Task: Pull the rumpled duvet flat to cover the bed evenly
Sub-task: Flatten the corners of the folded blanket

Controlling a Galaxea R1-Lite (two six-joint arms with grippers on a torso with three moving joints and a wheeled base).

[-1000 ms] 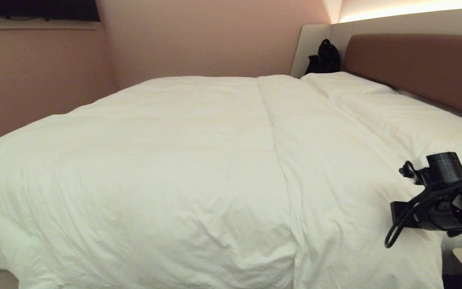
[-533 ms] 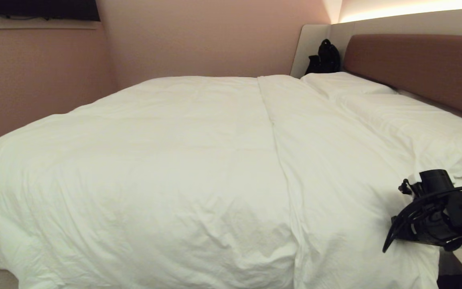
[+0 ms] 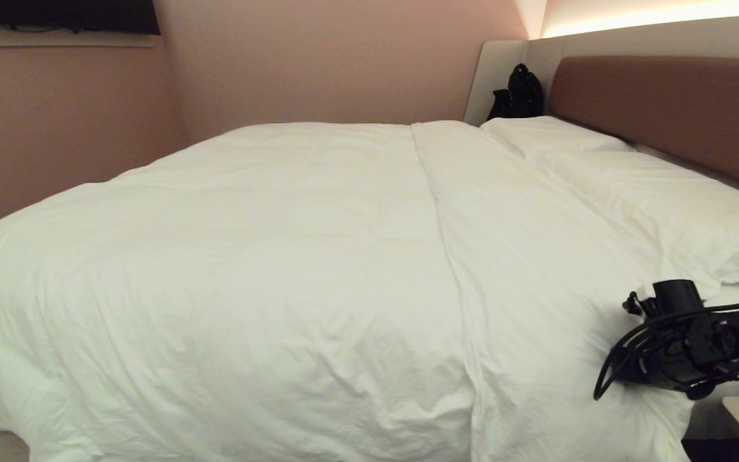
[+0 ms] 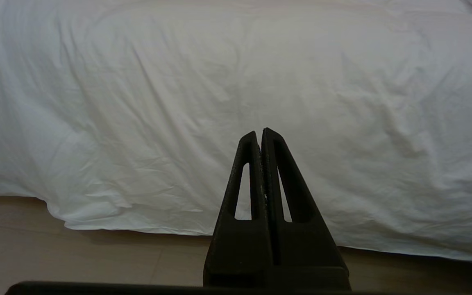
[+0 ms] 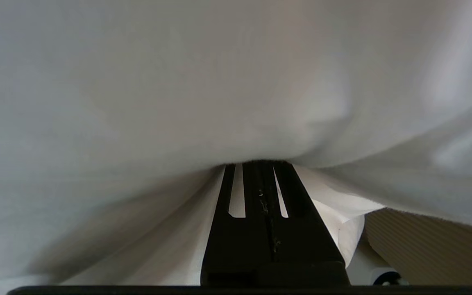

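Pink walls and a brown headboard [image 3: 671,106] frame my view, with the duvet [image 3: 267,276] puffed across nearly the whole bed [image 3: 738,298], draping over the near edge toward the floor [image 4: 76,258]. Two pillows [image 3: 632,192] sit up by the headboard. My right gripper [image 5: 260,164] is pinched closed, its tips buried under a fold at the duvet's right near corner, so can't tell if it's got cloth. My left gripper [image 4: 259,133] is closed on nothing, hanging low in front of the draped side.
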